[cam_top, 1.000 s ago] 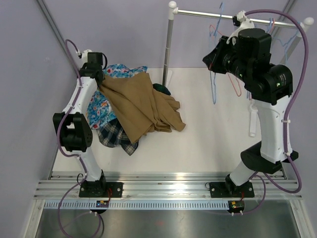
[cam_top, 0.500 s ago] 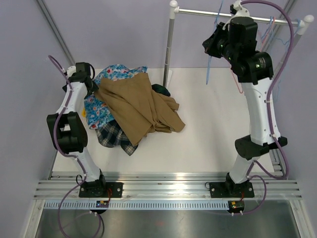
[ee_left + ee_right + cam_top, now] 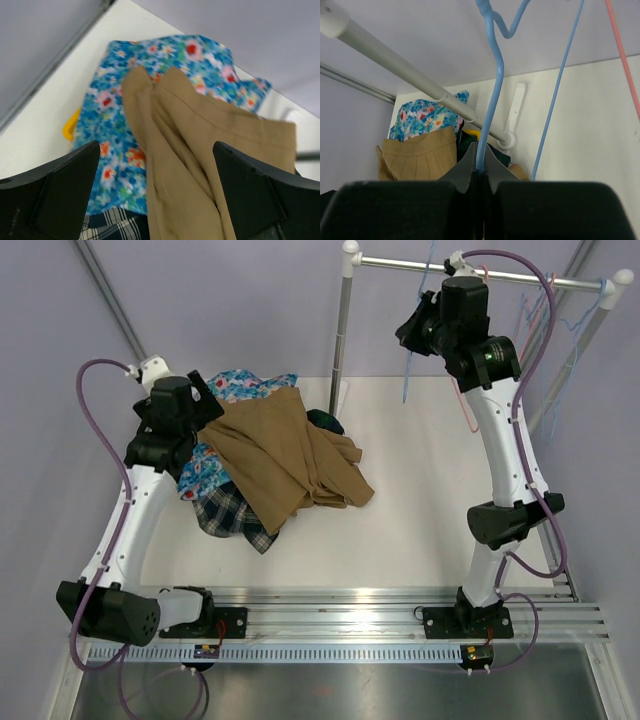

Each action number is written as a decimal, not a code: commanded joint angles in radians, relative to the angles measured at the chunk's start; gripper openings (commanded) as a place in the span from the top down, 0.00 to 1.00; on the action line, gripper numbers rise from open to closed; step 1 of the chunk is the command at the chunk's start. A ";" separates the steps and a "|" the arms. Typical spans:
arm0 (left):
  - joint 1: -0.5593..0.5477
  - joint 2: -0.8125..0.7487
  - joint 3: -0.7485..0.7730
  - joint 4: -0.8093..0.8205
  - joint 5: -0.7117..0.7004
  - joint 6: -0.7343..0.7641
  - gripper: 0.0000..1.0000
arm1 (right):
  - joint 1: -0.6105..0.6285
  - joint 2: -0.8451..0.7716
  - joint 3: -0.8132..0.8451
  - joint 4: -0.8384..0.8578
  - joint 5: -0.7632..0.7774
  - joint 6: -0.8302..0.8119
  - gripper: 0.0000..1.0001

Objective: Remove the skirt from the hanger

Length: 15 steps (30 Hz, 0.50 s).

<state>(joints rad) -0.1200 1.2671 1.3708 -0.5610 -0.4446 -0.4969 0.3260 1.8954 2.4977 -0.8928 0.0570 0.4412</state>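
The left gripper [image 3: 156, 150] stands fully open, its two dark fingers [image 3: 60, 190] spread wide, with nothing between them in contact. The skirt [image 3: 200, 150] lies directly beneath the open jaws and extends ahead and to the right of them. The wrist view shows a gap between the fingers and the cloth. Under the skirt, ahead and to the left of this gripper, lies the blue floral garment [image 3: 165, 55]. The dark navy tartan garment [image 3: 107, 227] shows at the near edge, next to the left finger. In the overhead view the skirt [image 3: 280, 455] is spread flat over the heap on the table [image 3: 420, 510], just beside the left gripper [image 3: 200, 405], with no wire frame visible in it. The right gripper [image 3: 481, 167] is fully closed, pinching the thin light-blue wire of the hanger [image 3: 492, 100]. The wire rises straight up from the jaws and bends near the top of the wrist view. A second light-blue wire runs up just to the right of the jaws; whether it belongs to the same frame cannot be told. A pink hanger [image 3: 625, 55] hangs further right. The rail [image 3: 410, 75] passes above and to the left of this gripper. From the right gripper [image 3: 410, 335], raised near the rail [image 3: 480, 270], the skirt [image 3: 420, 160] lies well below and to the left, well apart from the hanger [image 3: 408, 375].
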 commanded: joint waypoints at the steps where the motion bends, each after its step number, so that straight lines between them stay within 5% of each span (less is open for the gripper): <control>1: -0.076 -0.055 -0.058 0.068 0.044 0.064 0.01 | -0.005 -0.021 -0.092 0.075 -0.028 0.019 1.00; 9: -0.187 -0.185 -0.095 0.121 0.141 0.139 0.01 | -0.005 -0.130 -0.247 0.085 -0.032 0.016 1.00; 11: -0.208 -0.212 -0.101 0.122 0.185 0.162 0.01 | -0.004 -0.157 -0.253 0.068 -0.039 0.010 0.77; 12: -0.217 -0.248 -0.102 0.121 0.191 0.165 0.01 | -0.005 -0.171 -0.263 0.069 -0.046 0.005 0.42; 15: -0.234 -0.308 -0.114 0.102 0.248 0.182 0.01 | -0.005 -0.264 -0.344 0.097 -0.078 -0.010 0.11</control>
<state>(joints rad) -0.3420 1.0344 1.2652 -0.5056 -0.2810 -0.3611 0.3244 1.7458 2.1979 -0.8085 0.0200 0.4480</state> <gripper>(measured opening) 0.987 0.842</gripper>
